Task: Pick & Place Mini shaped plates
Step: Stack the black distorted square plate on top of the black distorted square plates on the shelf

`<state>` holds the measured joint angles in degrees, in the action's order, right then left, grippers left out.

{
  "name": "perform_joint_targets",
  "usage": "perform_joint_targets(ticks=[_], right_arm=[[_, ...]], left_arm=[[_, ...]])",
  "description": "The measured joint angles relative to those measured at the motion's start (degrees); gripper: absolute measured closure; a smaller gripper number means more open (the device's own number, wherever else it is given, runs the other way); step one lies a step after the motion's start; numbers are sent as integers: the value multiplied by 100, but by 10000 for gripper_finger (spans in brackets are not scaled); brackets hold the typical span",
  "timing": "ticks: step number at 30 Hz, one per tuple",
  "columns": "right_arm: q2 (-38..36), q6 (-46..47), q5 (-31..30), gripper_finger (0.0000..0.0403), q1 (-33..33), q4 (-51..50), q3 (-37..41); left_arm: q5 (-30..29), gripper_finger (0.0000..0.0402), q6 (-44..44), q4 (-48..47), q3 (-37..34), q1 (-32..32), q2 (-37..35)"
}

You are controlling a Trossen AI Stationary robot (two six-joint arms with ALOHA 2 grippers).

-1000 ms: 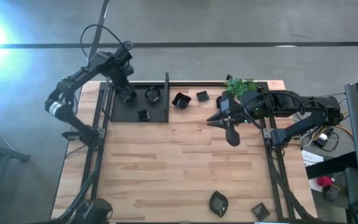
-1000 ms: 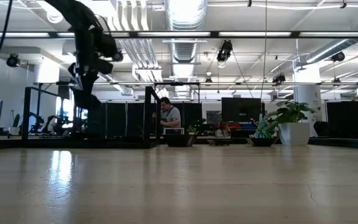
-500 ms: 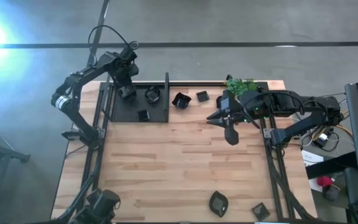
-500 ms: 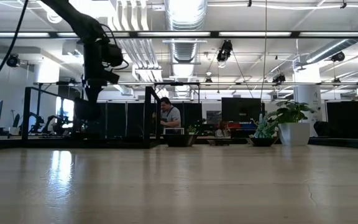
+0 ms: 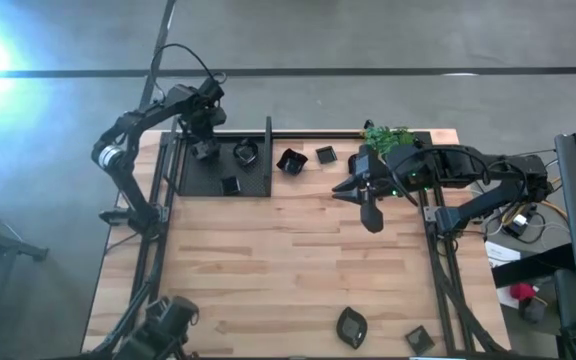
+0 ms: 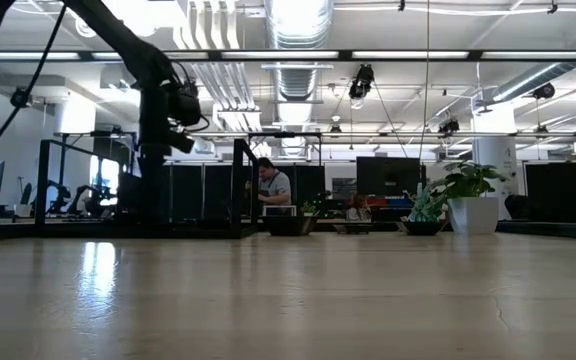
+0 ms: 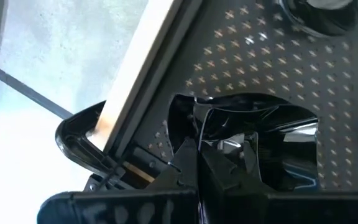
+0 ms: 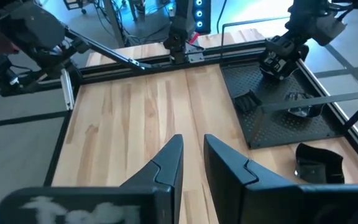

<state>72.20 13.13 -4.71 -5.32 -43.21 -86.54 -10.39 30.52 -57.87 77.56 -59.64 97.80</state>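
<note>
The mini shaped plates are small glossy black dishes. Two lie on the black perforated tray [image 5: 208,180] at the far left, one [image 5: 245,152] near its middle and one [image 5: 230,185] near its front. Two more [image 5: 290,160] [image 5: 325,155] sit on the wood to the tray's right, and two [image 5: 351,327] [image 5: 418,338] lie by the near edge. My left gripper [image 5: 204,150] is over the tray's far left corner, shut on another plate [image 7: 253,124]. My right gripper [image 5: 368,208] hovers open above the table's right half, with nothing between its fingers [image 8: 166,165]. My left gripper pinches the plate's rim [image 7: 211,144] between its two fingers [image 7: 225,171], which come from above and point steeply down. The plate hangs tilted just over the tray's perforated floor [image 7: 247,56]. Whether its underside touches the tray, I cannot tell.
A small green plant [image 5: 386,135] stands at the far edge, right of centre. The tray has an upright bar [image 5: 268,155] along its right side. Dark frame rails run down both sides of the table. The middle of the wooden top [image 5: 288,260] is bare.
My left gripper has come down toward the tray's far left corner with the plate and has rolled about its own axis. It stays shut on the plate.
</note>
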Motion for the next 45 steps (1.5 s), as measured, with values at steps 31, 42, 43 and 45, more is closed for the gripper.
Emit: perform_joint_targets(ticks=[31,42,43,45], right_arm=[[-11,0,-151,342,2,359,0],[-11,40,-149,342,2,373,0],[-11,42,-149,342,2,373,0],[-11,42,-149,342,2,373,0]], left_arm=[[328,386,-531,83,-2,-378,74],[166,345,-546,89,-2,-378,74],[118,345,-546,88,-2,-378,74],[76,344,-548,88,-2,-378,73]])
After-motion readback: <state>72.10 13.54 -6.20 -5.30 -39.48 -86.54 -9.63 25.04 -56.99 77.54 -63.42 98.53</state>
